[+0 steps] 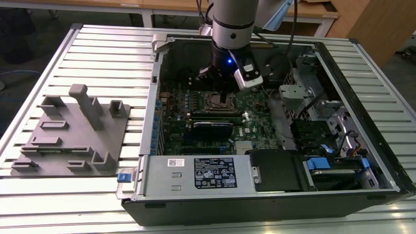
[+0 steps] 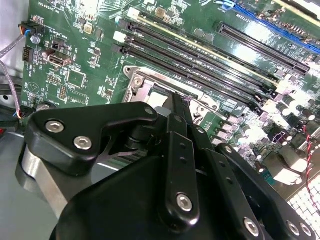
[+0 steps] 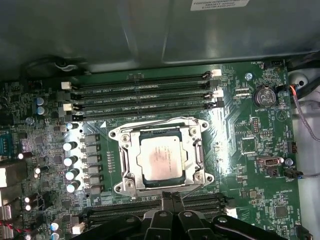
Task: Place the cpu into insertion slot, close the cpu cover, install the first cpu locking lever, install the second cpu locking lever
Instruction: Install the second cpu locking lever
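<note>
We judged the work to be at the locking-lever step. In the first wrist view the cpu [image 3: 161,159] lay flat in the insertion slot [image 3: 125,172], and the cpu cover [image 3: 194,156] was down around it, its cut-out framing the chip. A thin wire lever [image 3: 192,189] ran along the socket's edge nearest the gripper [image 3: 172,202]; we could not tell whether it was latched.

In the exterior view the socket sat at about ten o'clock from the middle of the computer case [image 1: 364,122], with the gripper poised straight over it. Its fingers looked drawn together, with nothing between them.

Seating a lever would, we reckoned, call for a firm downward press and a sideways tuck under its hook, without scraping the green board [image 3: 250,145].

The chip's top showed dull silver, square and level, with faint print.
</note>
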Available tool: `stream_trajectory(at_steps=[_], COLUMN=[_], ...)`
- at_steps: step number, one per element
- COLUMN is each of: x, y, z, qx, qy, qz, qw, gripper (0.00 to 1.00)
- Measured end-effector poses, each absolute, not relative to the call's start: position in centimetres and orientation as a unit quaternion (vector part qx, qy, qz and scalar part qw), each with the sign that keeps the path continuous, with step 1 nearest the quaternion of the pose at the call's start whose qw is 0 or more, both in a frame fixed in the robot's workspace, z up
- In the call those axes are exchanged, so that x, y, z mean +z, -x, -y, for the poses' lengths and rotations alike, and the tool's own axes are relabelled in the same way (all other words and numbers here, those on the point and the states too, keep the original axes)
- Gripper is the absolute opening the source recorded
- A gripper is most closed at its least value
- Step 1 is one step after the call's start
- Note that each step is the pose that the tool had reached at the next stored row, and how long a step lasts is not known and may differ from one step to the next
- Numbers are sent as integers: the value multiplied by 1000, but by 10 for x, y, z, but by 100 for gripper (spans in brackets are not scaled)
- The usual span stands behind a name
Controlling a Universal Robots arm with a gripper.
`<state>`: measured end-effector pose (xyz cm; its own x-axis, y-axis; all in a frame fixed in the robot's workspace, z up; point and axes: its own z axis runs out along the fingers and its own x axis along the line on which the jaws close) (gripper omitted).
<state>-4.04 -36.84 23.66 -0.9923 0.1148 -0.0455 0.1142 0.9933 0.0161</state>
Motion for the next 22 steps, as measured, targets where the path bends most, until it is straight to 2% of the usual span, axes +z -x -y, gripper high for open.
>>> stream_trajectory(at_steps=[22], x=[236], y=[44], z=[369], qx=[7], qy=[-57], qz=[-998], qw=[23], gripper=[10])
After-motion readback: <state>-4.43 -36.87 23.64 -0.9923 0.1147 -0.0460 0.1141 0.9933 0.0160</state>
